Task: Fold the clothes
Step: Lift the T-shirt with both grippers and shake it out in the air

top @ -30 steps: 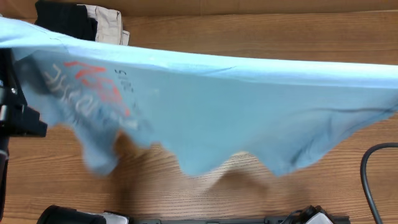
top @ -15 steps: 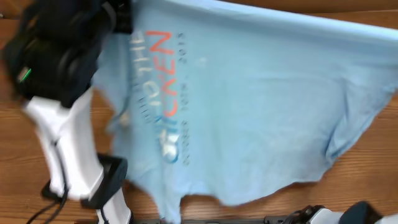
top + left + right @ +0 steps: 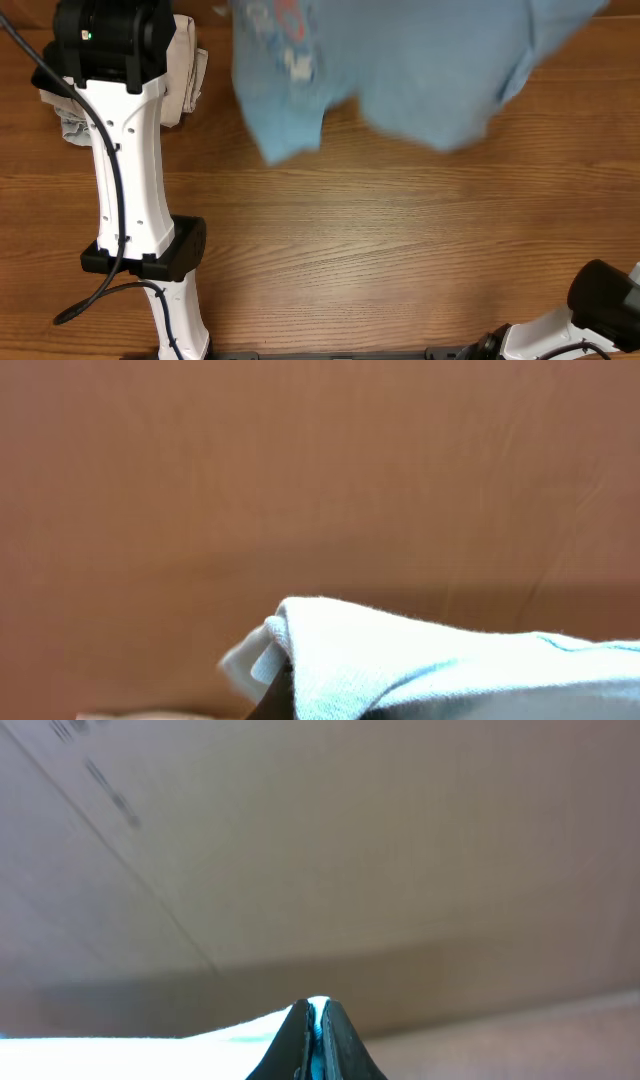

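Note:
The light blue T-shirt (image 3: 420,70) hangs blurred over the table's far edge, its coral and white lettering (image 3: 285,30) at the upper left. In the left wrist view its fabric (image 3: 420,660), with a white tag, drapes over my left gripper (image 3: 290,690). Only one dark finger shows there, and the gripper seems shut on the cloth. My right gripper (image 3: 318,1015) is shut on a thin fold of the shirt (image 3: 200,1028), with a blue sliver between the fingertips. Neither gripper's fingers show in the overhead view.
My white left arm (image 3: 125,180) stretches from the near edge to the far left. Folded beige garments (image 3: 188,70) lie beside it. The right arm's base (image 3: 600,300) is at the near right. A brown cardboard wall (image 3: 400,870) stands behind the wooden table (image 3: 400,250).
The shirt, earlier spread wide over the table, has swung toward the far edge. Both arms have carried it forward, uncovering the table's middle.

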{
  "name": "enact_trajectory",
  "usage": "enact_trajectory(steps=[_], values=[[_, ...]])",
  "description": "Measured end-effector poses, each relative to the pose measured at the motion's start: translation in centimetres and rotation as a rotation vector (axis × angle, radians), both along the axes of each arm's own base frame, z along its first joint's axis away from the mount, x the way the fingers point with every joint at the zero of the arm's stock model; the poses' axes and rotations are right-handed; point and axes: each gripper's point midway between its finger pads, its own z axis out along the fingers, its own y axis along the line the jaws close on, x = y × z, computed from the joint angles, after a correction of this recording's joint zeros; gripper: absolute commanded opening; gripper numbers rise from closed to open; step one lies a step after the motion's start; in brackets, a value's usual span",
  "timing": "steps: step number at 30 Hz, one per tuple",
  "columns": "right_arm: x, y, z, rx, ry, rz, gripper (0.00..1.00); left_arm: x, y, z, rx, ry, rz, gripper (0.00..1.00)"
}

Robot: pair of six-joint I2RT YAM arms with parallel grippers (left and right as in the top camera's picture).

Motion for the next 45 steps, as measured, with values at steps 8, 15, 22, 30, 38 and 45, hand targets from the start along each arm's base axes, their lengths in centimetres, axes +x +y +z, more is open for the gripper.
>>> enact_trajectory(steps=[8, 15, 22, 30, 38, 45], values=[[0.1, -0.3, -1.4, 0.046, 0.054, -0.016, 0.04, -0.3, -0.1, -1.4, 0.05, 0.054, -0.02, 0.04], [3.6, -1.8, -12.4, 0.147, 0.323, 0.012, 0.04, 0.7, -0.9, -8.6, 0.099, 0.279, -0.069, 0.04], [5.8, -2.7, -22.4, 0.232, 0.537, 0.038, 0.04, 1.3, -1.5, -18.7, 0.123, 0.569, -0.098, 0.04], [5.5, -2.6, -21.2, 0.203, 0.512, 0.041, 0.04, 2.1, -1.6, -18.9, 0.12, 0.554, -0.1, 0.04], [0.2, -1.6, -10.7, 0.1, 0.33, 0.0, 0.04, -1.5, -0.9, -7.9, 0.098, 0.301, -0.085, 0.04], [-13.2, 0.8, 5.8, -0.134, -0.036, -0.161, 0.04, -14.4, 1.5, 8.0, 0.061, -0.087, -0.041, 0.04]])
